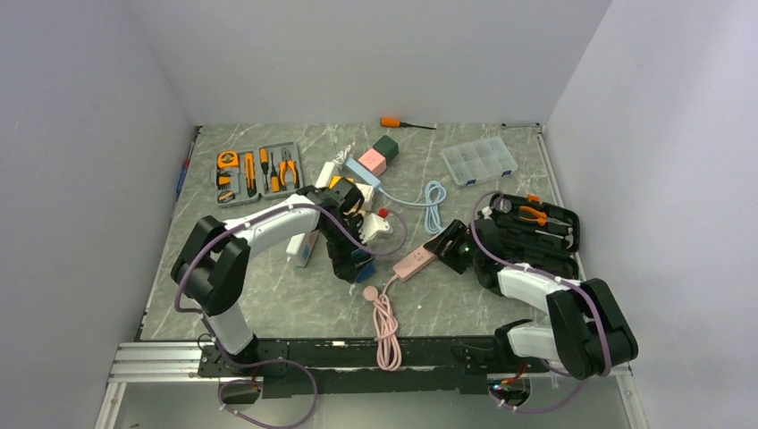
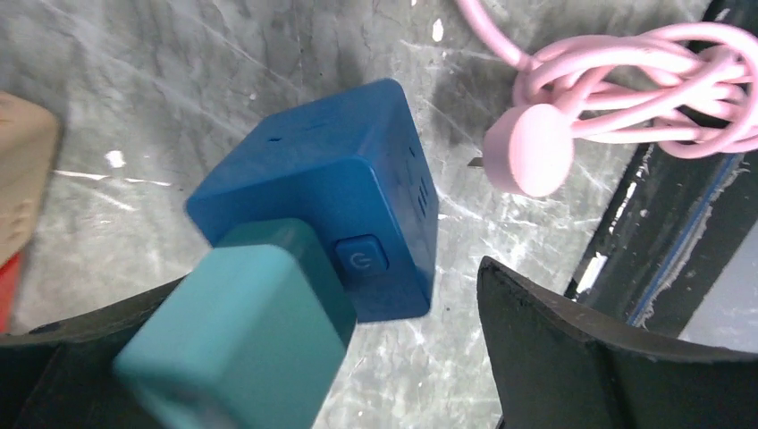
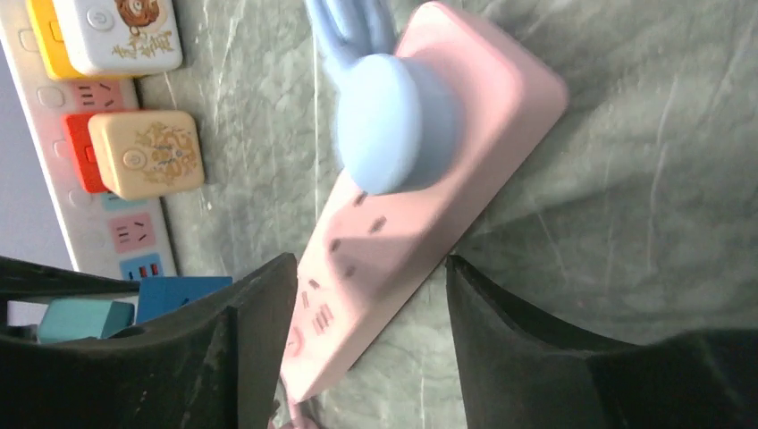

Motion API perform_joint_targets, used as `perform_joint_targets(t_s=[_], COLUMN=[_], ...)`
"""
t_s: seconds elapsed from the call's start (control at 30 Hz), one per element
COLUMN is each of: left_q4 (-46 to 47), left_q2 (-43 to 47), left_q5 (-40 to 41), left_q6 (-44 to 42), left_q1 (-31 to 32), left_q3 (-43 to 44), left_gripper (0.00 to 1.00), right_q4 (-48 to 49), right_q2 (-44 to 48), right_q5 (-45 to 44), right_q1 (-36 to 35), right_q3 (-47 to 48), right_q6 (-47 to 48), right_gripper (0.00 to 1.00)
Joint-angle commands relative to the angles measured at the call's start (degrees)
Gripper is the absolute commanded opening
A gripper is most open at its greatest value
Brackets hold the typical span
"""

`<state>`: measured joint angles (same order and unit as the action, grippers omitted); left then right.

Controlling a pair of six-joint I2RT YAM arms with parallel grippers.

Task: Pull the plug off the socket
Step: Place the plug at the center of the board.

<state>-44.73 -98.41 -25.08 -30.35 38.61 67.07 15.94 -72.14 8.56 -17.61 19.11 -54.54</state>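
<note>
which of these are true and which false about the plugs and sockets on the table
1. A teal plug sits in the blue cube socket. True.
2. The left gripper is shut on the teal plug. False: its jaws stand open, with a wide gap on one side.
3. The light blue plug is in the pink power strip. True.
4. The pink round plug is in the blue cube socket. False: it lies loose on the table beside it.
</note>
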Motion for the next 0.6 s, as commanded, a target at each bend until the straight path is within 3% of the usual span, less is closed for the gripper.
perform_joint_targets(t_s=[0.0,0.1,0.3,0.57], left_q4=[-8.23,-13.11,-18.21,-11.38], left_q2=[5.12,5.99,6.11,4.94], left_q5=[-2.53,-4.15,-3.70,-1.63], left_q6=[-2.66,-3.52,-3.59,-1.57], left_q1=[0.17,0.18,0.22,4.22], left_q3=[9.89,16.82,26.23,24.85], left_gripper=[0.99,0.99,0.99,0.99], right_q4=[-8.61,-16.29,-31.03,-35.26], right_q2=[4.03,6.43,10.29,3.60], right_q5=[2.04,1.18,-3.23,-13.39], right_q1=[-0.33,-0.23,-0.01,-0.01], right_q3=[1.46,4.66,14.24,26.31], right_q6=[3.90,6.15,12.79,22.21], right_gripper=[0.71,0.80,0.81,0.80])
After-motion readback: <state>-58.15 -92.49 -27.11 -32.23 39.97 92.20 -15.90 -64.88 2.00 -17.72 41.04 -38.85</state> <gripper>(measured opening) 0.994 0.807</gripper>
